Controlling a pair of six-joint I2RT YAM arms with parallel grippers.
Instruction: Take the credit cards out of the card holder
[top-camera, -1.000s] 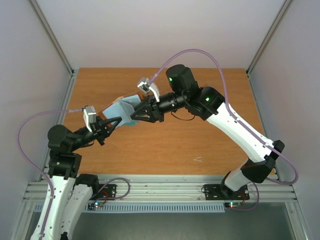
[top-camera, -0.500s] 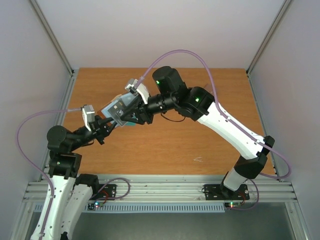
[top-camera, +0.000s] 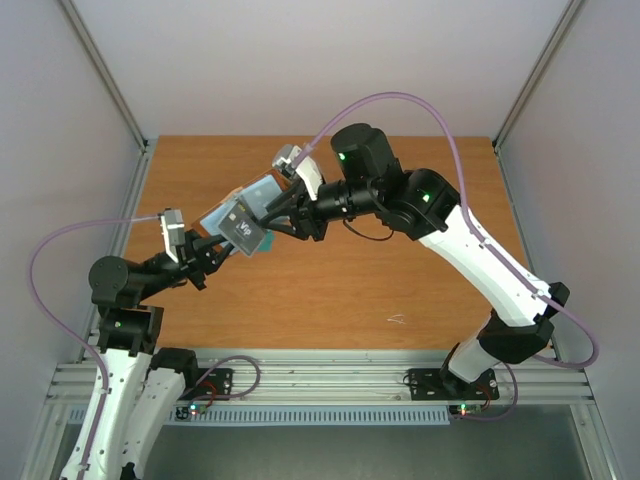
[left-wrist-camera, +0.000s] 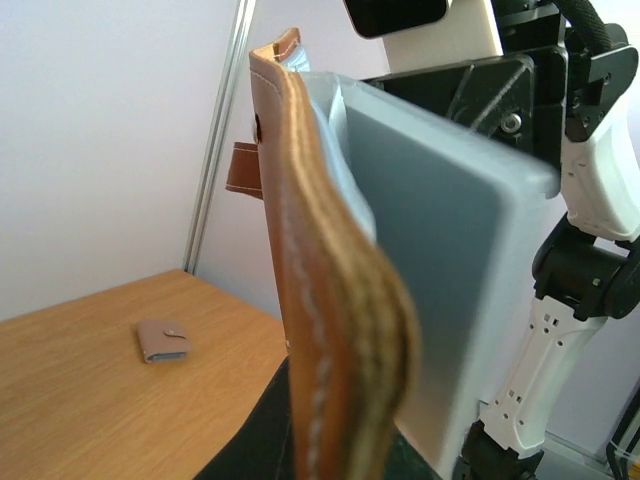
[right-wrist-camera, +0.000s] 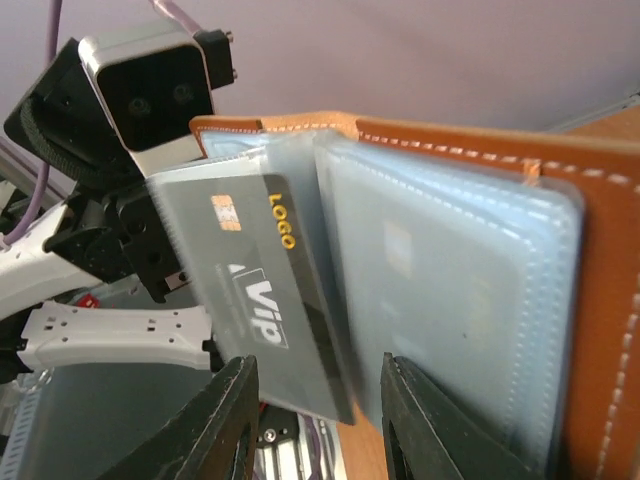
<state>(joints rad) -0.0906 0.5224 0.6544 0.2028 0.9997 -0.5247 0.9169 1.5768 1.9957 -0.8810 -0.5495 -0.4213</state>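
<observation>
Left hand gripping one card holder, one black card, perhaps more.

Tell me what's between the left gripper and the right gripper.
The open card holder, a black card showing in its clear sleeves. The top external view shows it, set between the left gripper and the right gripper.

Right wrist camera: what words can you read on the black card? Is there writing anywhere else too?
"LOGO": yellow letters on the black card, right wrist view.
"ViP": big white letters on the same card.
Top view: the card's white marks are too small to read.
Card holder and its clear sleeves: no writing I can read.
</observation>
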